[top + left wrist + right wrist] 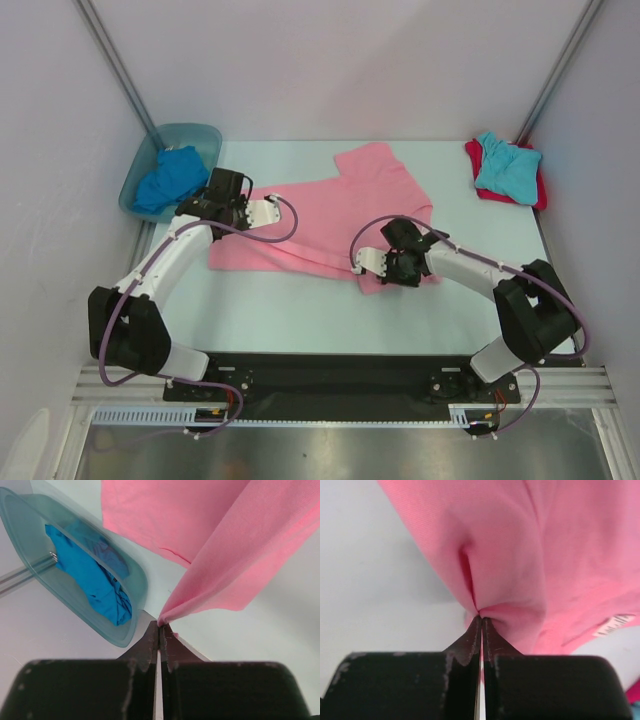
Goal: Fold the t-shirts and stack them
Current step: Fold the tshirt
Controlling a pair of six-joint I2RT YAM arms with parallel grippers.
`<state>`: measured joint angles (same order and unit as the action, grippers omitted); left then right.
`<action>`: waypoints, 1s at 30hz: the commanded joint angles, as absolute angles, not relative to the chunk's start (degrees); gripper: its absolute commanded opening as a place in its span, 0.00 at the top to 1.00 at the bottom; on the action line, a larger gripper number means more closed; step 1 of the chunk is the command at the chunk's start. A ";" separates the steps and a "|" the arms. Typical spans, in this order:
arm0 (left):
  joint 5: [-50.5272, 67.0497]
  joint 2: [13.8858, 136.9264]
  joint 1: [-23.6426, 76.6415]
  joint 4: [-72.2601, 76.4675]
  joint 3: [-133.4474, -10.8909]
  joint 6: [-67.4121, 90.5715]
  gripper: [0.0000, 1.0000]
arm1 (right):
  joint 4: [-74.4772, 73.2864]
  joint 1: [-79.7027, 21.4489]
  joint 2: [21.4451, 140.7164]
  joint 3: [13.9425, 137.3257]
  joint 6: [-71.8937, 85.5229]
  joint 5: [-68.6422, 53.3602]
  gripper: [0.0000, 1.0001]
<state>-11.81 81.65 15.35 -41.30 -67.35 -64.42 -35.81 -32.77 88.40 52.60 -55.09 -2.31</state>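
Far-left corner: translucent blue-green tub (207, 133), royal blue t-shirt (168, 180) bunched inside. Far-right corner, no container: turquoise t-shirt (508, 168) lies on top of red t-shirt (471, 157). Pink t-shirt (330, 215) lies mid-table (300, 310), partly folded. Left gripper (160, 630) is clenched on the pink shirt's left edge, near the tub, and cloth fans up from its tips. Right gripper (480, 622) is clamped on a puckered fold at the shirt's near right corner.
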 commanded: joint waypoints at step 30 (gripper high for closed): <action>-11.69 82.44 16.43 -41.31 -70.05 -63.28 1.00 | -32.25 -27.59 83.33 58.46 -58.44 8.00 0.48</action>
